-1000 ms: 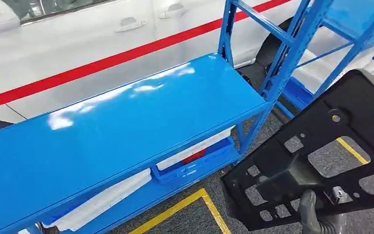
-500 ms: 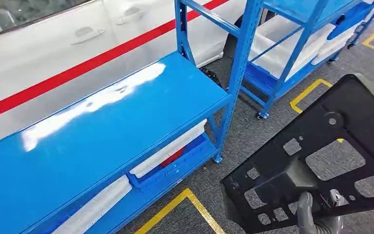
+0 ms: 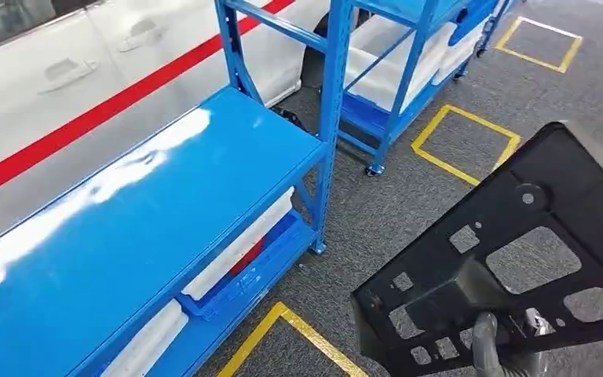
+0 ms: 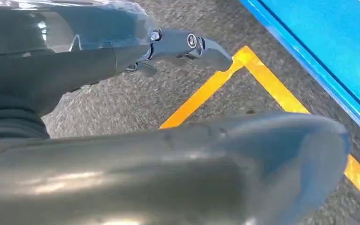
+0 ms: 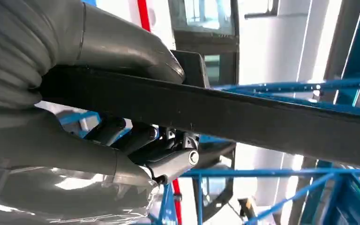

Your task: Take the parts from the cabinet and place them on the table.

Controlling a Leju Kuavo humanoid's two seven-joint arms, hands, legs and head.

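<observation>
A large flat black plastic part (image 3: 510,259) with several cut-outs is tilted up at the lower right of the head view. My right hand (image 3: 496,353) grips it at its near edge. In the right wrist view the thumb (image 5: 122,51) lies on one face of the part's edge (image 5: 243,112), with the fingers (image 5: 168,161) curled under the other face. My left hand (image 4: 122,140) hangs over the grey floor, thumb and fingers (image 4: 187,44) apart and holding nothing. The blue cabinet rack (image 3: 141,228) stands to my left, its top shelf bare.
White wrapped parts (image 3: 239,243) and a blue bin lie on the rack's lower shelf. A second blue rack (image 3: 392,47) with white parts stands further back. A white car (image 3: 63,86) with a red stripe is behind. Yellow floor marks (image 3: 463,145) outline squares on the grey carpet.
The whole head view has shifted: the rack and car slid left and more floor shows on the right, so the camera has turned. The black part stays in my right hand.
</observation>
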